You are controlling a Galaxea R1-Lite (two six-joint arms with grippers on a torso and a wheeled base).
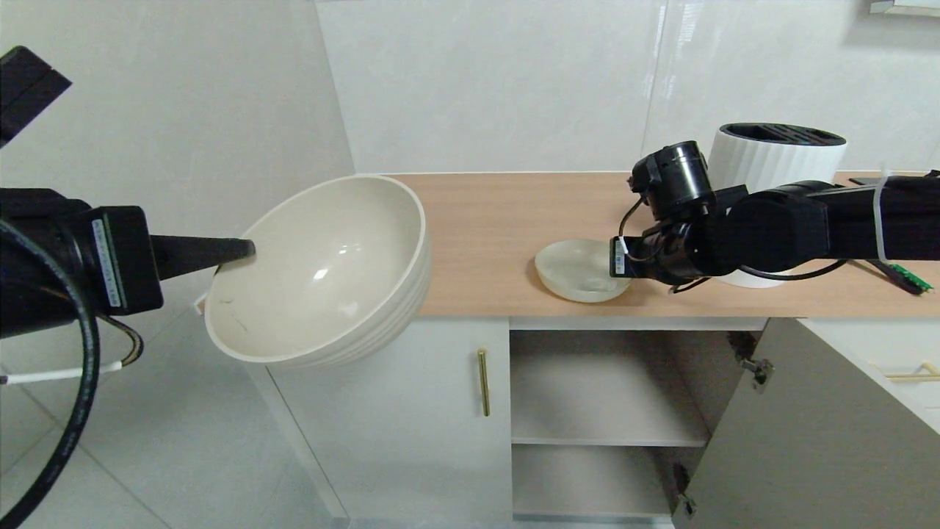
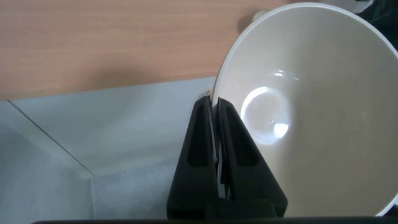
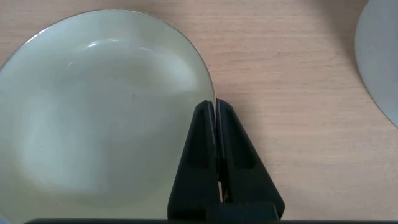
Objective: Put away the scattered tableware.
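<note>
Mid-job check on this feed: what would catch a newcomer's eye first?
The big cream bowl dominates. It hangs tilted in the air off the left end of the counter, with the left gripper shut on its rim. On the counter, the right gripper is shut on the rim of a small pale plate, just above the open cabinet.
</note>
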